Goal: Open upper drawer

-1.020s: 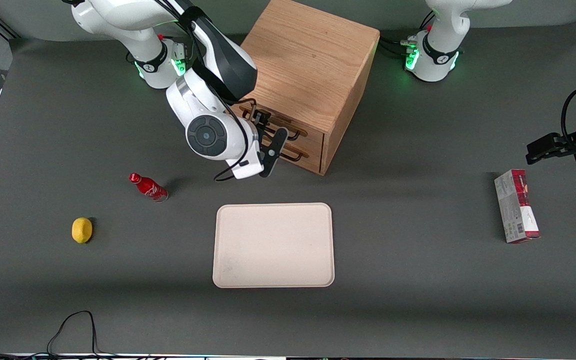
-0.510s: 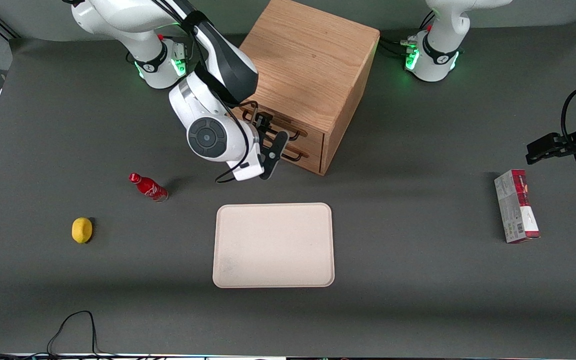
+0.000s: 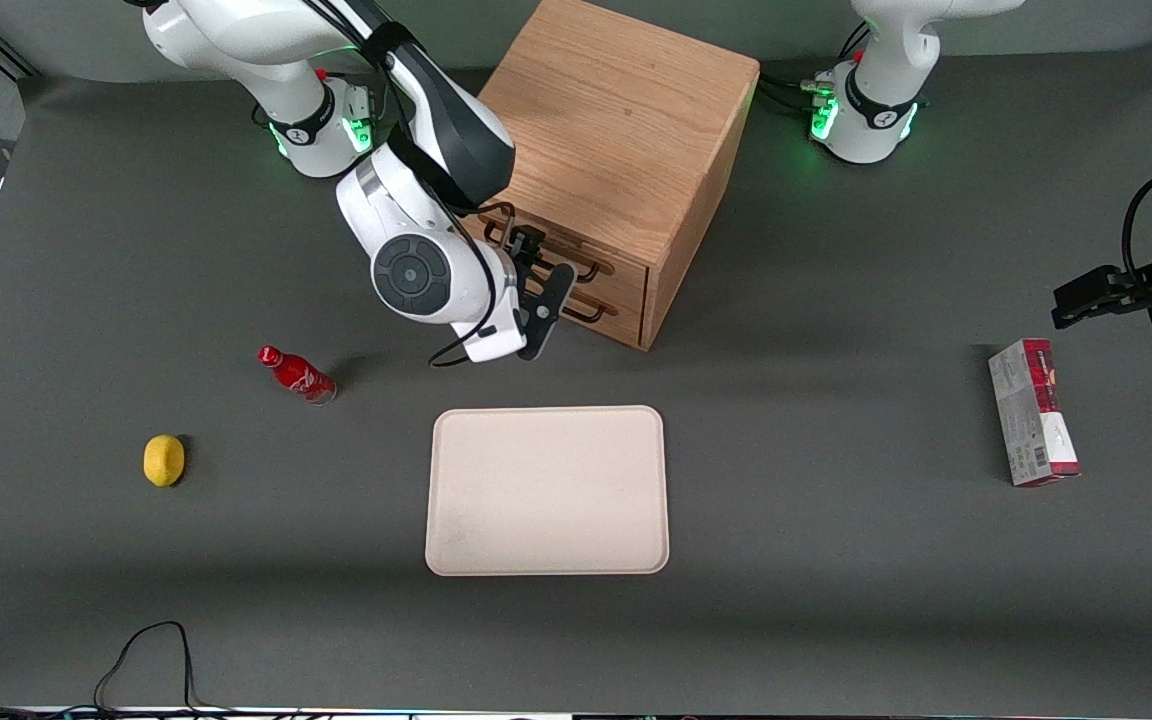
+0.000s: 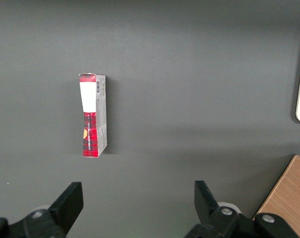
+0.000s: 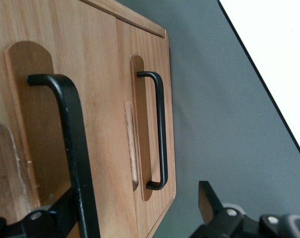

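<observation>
The upper drawer (image 3: 561, 252) sits closed in the cabinet (image 3: 616, 150), nothing pulled yet. The claw (image 5: 135, 218), fingers spread, straddles its handle (image 5: 73, 144) in front of the cabinet; closing and pulling remain.

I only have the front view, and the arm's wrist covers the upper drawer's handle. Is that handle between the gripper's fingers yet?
Observer: Yes. In the right wrist view the upper drawer's handle passes between the fingers of the gripper, which are open.
Operator: Is it centred in the gap?
Observer: No. The bar lies close to one finger, with a wide gap to the other.
Operator: Is the drawer out at all?
Observer: It doesn't look so. The front of the upper drawer appears flush with that of the lower drawer.
</observation>
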